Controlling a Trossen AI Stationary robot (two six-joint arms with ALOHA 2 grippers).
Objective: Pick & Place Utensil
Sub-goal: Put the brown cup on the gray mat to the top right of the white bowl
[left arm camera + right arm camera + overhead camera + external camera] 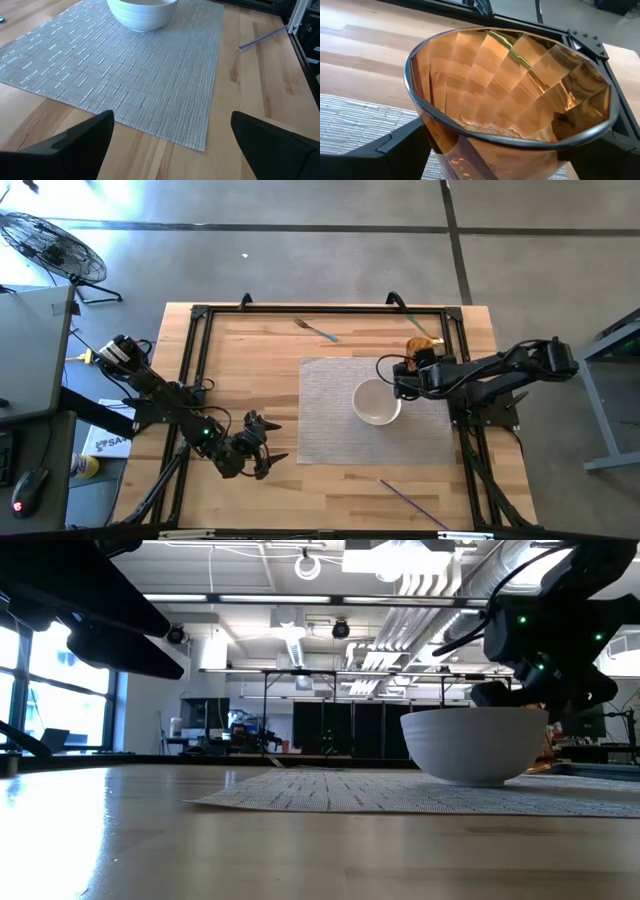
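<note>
A fork (315, 330) lies on the bare wood near the table's far edge. A white bowl (377, 402) stands on a grey woven placemat (330, 420); it also shows in the low view (475, 745) and in the left wrist view (142, 12). My right gripper (410, 362) is by the mat's far right corner, shut on an amber faceted cup (510, 85) with a dark rim. My left gripper (264, 446) is open and empty over the wood just left of the mat (171, 122). My right gripper has the amber cup's lower wall (432, 135) between its two fingers, one on each side. The fingers (395, 147) slant down, pointing toward the table's far edge. The cup stands upright, its mouth up. Its base is hidden, so I cannot tell whether it rests on the table.
A thin purple stick (412, 502) lies on the wood near the table's front edge, also in the left wrist view (262, 37). A black metal frame (200, 315) runs along the table's far, left and right sides. There is bare wood left of the mat.
</note>
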